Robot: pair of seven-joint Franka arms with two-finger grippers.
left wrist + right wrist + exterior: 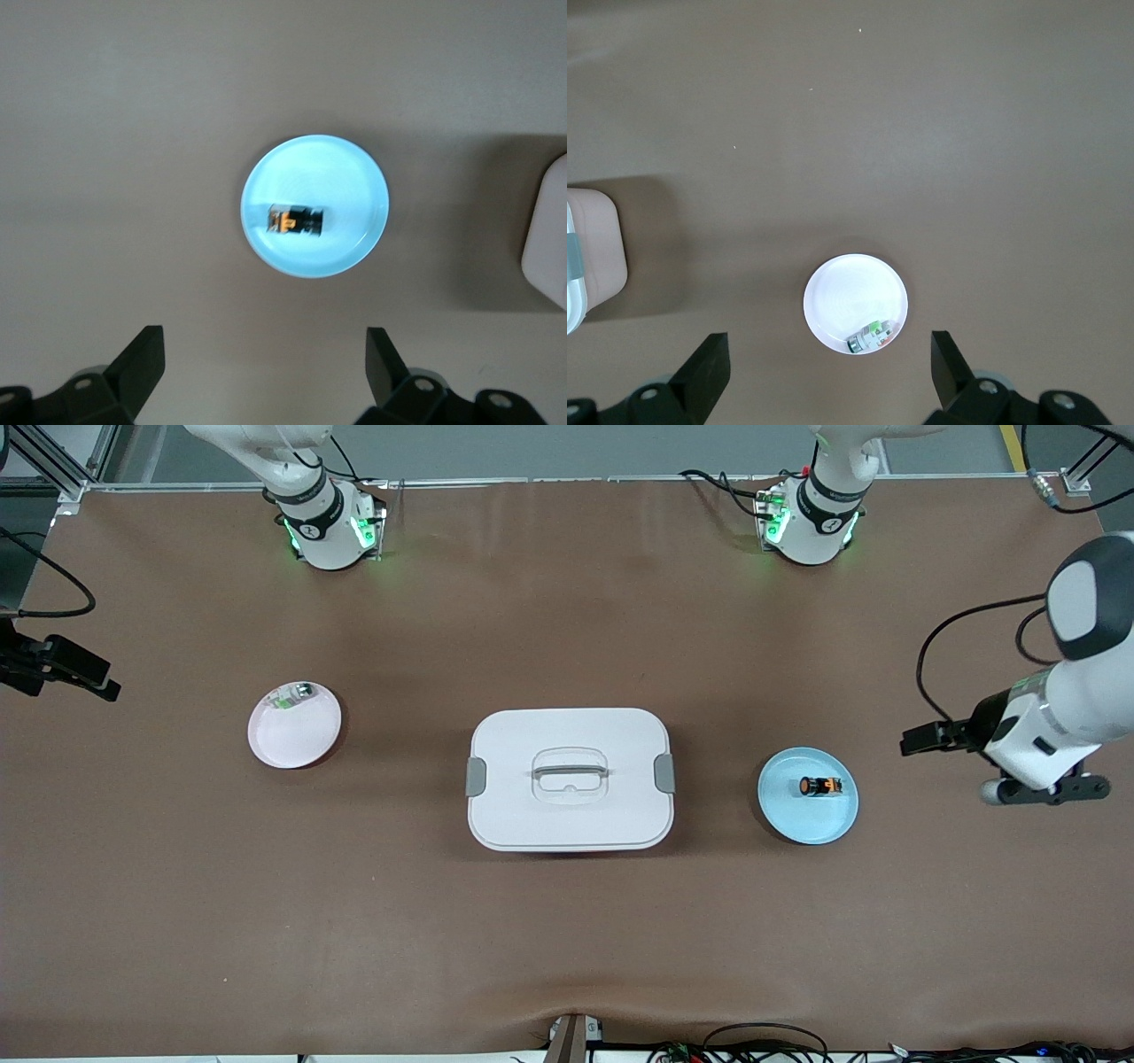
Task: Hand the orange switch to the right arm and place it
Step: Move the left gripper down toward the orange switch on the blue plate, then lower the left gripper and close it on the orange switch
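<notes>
The orange switch (820, 786) lies on its side on a light blue plate (788, 819), toward the left arm's end of the table. The left wrist view shows the switch (296, 219) on that plate (345, 173) well below the camera. My left gripper (264, 354) hangs open and empty, high over the bare table beside the plate; in the front view it (1045, 790) is at the table's end. My right gripper (830, 354) is also open and empty, up over the right arm's end of the table (80, 669).
A white lidded box (567, 819) with a handle and grey clasps stands mid-table between the plates. A pale pink plate (297, 744) toward the right arm's end holds a small clear-and-green part (292, 695). Brown table cover lies all around.
</notes>
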